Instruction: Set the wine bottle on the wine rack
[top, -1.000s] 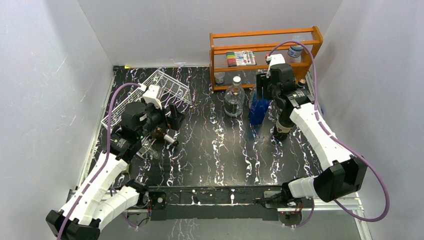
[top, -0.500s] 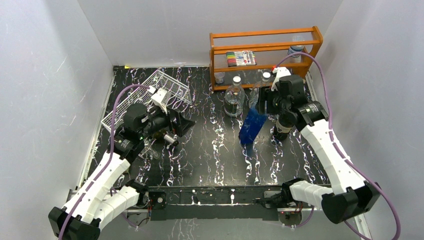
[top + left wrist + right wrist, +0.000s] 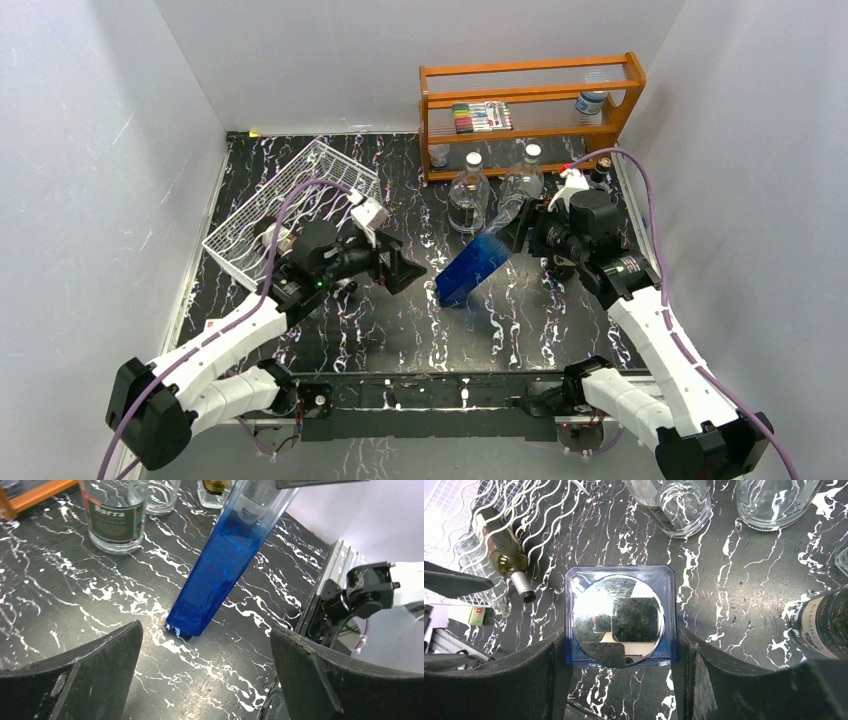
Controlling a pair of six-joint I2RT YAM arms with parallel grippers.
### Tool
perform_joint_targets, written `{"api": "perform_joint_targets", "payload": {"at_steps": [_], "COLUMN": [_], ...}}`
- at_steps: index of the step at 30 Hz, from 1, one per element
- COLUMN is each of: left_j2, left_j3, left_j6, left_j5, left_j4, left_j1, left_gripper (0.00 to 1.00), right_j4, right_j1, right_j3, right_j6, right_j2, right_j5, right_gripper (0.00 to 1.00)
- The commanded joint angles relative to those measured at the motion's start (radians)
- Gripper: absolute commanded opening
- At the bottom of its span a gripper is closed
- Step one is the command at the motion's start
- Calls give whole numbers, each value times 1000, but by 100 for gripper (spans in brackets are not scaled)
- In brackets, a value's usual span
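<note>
My right gripper (image 3: 530, 232) is shut on the neck end of a tall square blue wine bottle (image 3: 475, 268), which is tilted steeply to the left with its base near the table. In the right wrist view the fingers (image 3: 551, 660) press both sides of its shoulder, and the silver cap (image 3: 619, 612) faces the camera. My left gripper (image 3: 405, 272) stands wide open just left of the bottle's base (image 3: 192, 622), touching nothing. The white wire wine rack (image 3: 290, 195) lies at the back left. An olive-green bottle (image 3: 499, 555) lies at its edge, neck pointing off the wires.
Two clear bottles (image 3: 469, 198) (image 3: 522, 180) stand in front of the orange wooden shelf (image 3: 530, 100). A dark labelled bottle (image 3: 824, 625) stands close to the right of my right gripper. White walls close in both sides.
The right gripper has tipped the blue bottle from upright to leaning left and brought it nearer. The left gripper has swung right from the rack towards the bottle's base, empty.
</note>
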Motion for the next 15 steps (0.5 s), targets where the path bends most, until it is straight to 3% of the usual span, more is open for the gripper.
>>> {"api": "perform_joint_targets", "payload": {"at_steps": [1, 7, 15], "left_j2": [76, 247, 433], "left_j3": [5, 70, 119], "left_j6": [93, 206, 218], "left_j5": [-41, 13, 90], "left_j4": [109, 135, 278], "left_j1": [-57, -96, -157], "left_gripper": [98, 98, 98], "right_j4": [168, 118, 108], "right_j1": [-2, -1, -2], "right_j3": [23, 25, 14], "right_j6": [72, 79, 109], "right_j2": [-57, -66, -82], "right_j5": [-59, -82, -94], "right_gripper": [45, 45, 45]}}
